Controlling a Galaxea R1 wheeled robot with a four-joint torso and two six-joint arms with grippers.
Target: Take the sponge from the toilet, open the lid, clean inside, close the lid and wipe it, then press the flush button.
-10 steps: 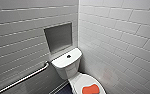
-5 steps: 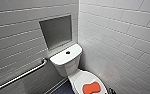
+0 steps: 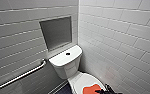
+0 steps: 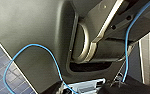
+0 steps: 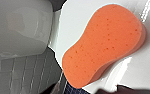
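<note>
Sponge (image 3: 89, 89), orange, on lid (image 3: 82, 79), at lid's rim. Right gripper (image 3: 106, 91), at lid's front edge; open. Hazard: a nudge could slide sponge off lid.

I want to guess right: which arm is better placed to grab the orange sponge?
Right. The sponge shows large in its wrist view, on the lid, and the right arm sits beside it in the head view.

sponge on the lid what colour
The sponge is orange with tiny pores; clearest in the right wrist view.
</note>
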